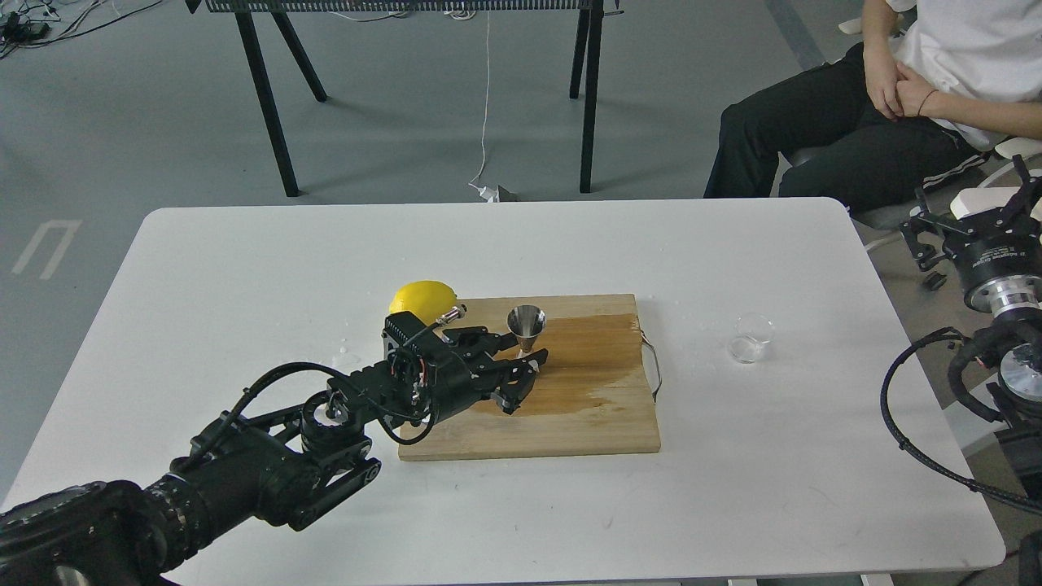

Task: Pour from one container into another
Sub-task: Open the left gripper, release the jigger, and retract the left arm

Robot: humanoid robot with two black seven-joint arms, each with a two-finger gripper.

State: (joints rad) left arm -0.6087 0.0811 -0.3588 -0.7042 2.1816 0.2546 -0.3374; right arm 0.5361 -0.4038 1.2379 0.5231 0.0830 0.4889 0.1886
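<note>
Lemon (422, 297) crowds jigger (527, 326) left; right side open.

Jigger (527, 327) base behind left claw (521, 376); right claw (1005, 224) at frame edge, open.

Shiny steel jigger (527, 325); clear glass cup (750, 338); wooden cutting board (570, 423) partly wet-dark; matt white table (244, 260); glossy lemon (422, 298).

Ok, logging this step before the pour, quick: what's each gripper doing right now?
Left gripper: open, fingers either side of the jigger base, not clamped.
Right gripper: off the table edge, open.
</note>
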